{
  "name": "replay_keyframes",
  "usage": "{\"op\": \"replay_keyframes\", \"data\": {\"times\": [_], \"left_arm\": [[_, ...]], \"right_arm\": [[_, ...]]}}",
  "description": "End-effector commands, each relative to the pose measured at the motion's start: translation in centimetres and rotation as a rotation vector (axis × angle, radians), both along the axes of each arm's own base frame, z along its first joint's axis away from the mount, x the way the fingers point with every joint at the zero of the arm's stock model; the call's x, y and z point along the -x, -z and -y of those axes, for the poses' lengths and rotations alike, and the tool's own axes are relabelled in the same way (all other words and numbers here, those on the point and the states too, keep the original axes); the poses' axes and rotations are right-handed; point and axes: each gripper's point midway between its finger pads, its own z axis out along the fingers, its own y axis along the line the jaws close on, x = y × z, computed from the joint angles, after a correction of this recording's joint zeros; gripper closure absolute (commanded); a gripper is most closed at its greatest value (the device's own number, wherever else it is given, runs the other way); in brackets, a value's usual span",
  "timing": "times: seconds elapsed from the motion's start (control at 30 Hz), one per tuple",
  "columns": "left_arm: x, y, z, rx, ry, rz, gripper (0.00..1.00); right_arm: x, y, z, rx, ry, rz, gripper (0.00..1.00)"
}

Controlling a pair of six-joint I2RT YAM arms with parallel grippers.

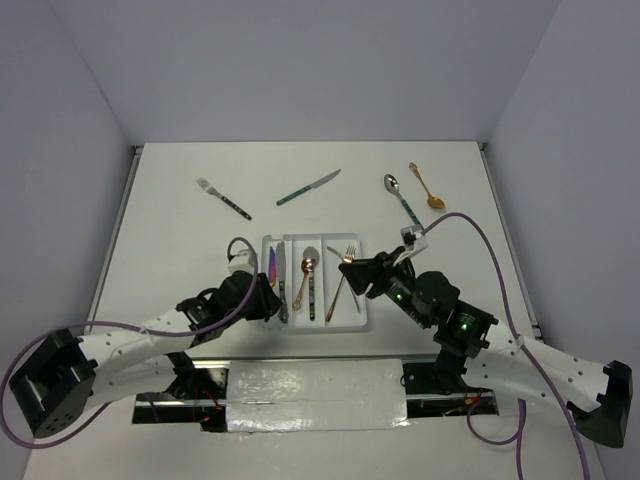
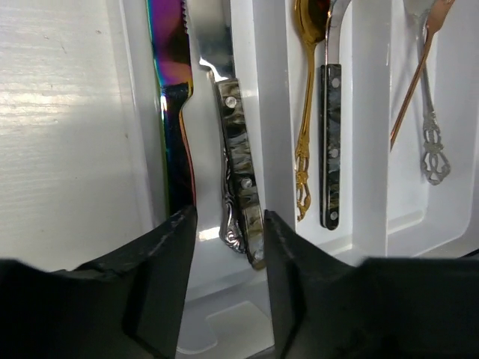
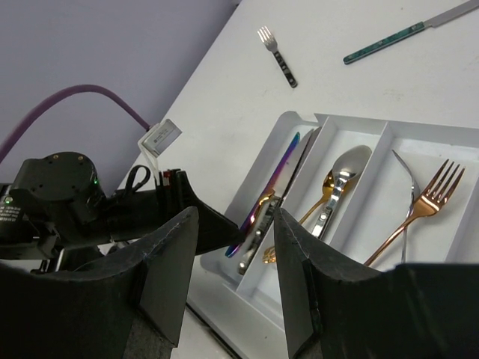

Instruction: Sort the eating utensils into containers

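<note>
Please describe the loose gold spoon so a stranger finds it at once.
On the table, look past the tray to the far right. Two spoons lie there: the gold spoon is the right one, all gold; the silver spoon beside it has a dark handle.

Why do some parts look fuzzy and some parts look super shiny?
Left wrist view: the left hand is so close that its fingers look fuzzy, and the table is washed out white. Right wrist view: the right hand is fuzzy too, and the silver spoon flashes with glare. Top view: the tray is small but sharp, in even light.
</note>
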Motion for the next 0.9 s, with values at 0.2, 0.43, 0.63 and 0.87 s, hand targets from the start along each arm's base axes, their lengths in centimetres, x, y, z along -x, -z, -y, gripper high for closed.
{"op": "replay_keyframes", "data": {"times": [0.2, 0.43, 0.63, 0.87], "left_arm": [[-2.0, -8.1, 1.4, -0.037, 0.082, 0.131, 0.36], [-5.2, -21.0, 7.1, 0.001, 0.348, 0.422, 0.36], [-4.8, -20.7, 10.0, 0.207, 0.387, 0.503, 0.34], [-3.1, -20.0, 10.4, 0.182, 0.442, 0.602, 0.01]], "right_arm": [[-0.5, -1.7, -0.2, -0.016, 0.014, 0.046, 0.48], [-2.0, -1.9, 0.8, 0.100, 0.086, 0.131, 0.45], [-5.8, -4.7, 3.3, 0.223, 0.323, 0.188, 0.43], [-16.9, -8.7, 7.9, 0.430, 0.464, 0.214, 0.41]]}}
